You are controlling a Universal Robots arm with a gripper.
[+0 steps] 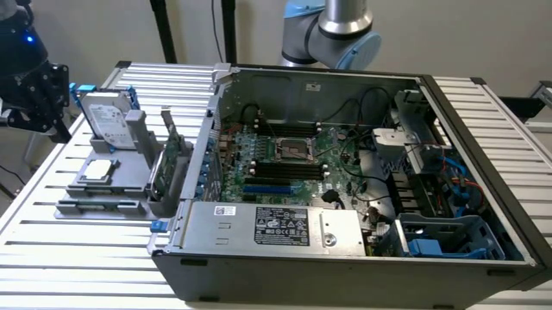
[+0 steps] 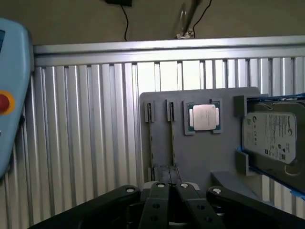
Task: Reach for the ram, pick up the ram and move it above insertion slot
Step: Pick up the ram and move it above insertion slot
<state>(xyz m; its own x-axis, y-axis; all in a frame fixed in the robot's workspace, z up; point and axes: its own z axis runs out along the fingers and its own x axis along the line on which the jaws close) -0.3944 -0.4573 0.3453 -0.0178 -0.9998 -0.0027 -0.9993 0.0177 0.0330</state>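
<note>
Hovering with the tool over the slatted table, on the side of the grey holder away from the open computer case, seemingly with nothing in its grip; the gripper is shut. No hold yet on the ram, parked on edge in a narrow slot of that holder near the processor, probably kept upright to leave its long top edge free for pinching.

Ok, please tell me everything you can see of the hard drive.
The hard drive is a flat silver metal box with a white printed label on its face. Blue plastic rails run along its edges. It stands tilted at one end of the grey holder, held by grey brackets, beside the CPU.
</note>
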